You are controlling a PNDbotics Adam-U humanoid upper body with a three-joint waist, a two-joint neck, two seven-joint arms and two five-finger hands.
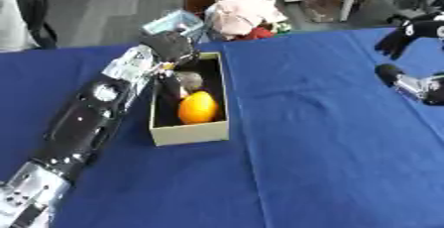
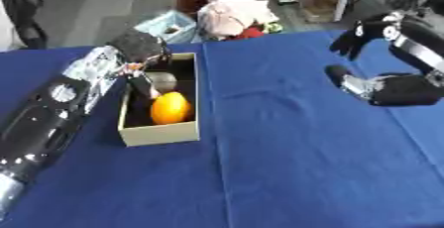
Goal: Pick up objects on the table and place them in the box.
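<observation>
Left eye view shows the left hand over the box, fingers curled down inside beside an orange fruit, apparently placing; right eye view shows the right hand hanging relaxed, holding nothing, so withdrawal probably comes next.

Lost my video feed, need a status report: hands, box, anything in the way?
Left hand over the box, fingers reaching inside. Right hand raised at far right, holding nothing. Orange fruit already in box. Nothing blocking.
</observation>
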